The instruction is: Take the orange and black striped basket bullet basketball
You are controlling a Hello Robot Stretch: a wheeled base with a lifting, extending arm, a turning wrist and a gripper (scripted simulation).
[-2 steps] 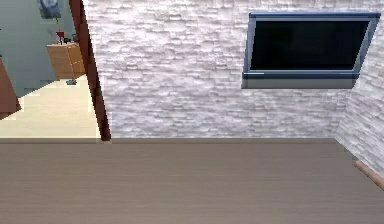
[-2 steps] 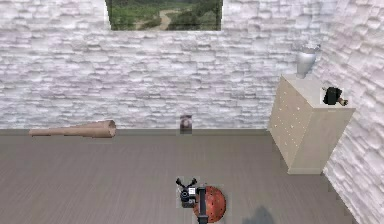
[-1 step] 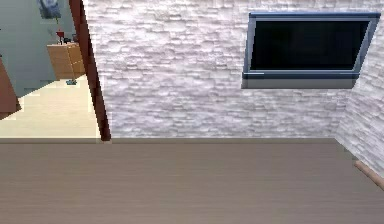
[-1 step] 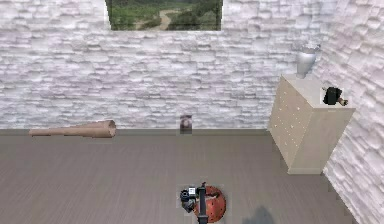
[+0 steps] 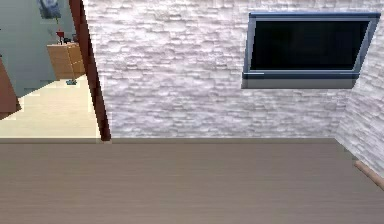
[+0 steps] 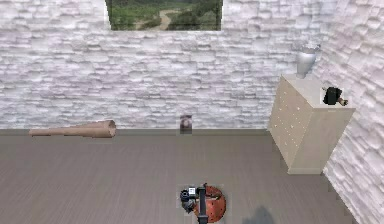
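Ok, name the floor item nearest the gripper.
The orange-brown ball, right by the gripper; the bat and small dark object lie by the far wall.

We record a dark wall-mounted screen [image 5: 305, 45] ahead, right; in the arm side view, a cream cabinet [image 6: 305, 130], right, bearing a vase [image 6: 306, 62].

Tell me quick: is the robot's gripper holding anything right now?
Gripper: cannot tell whether it holds anything; an orange and dark ball shows right at its far end.
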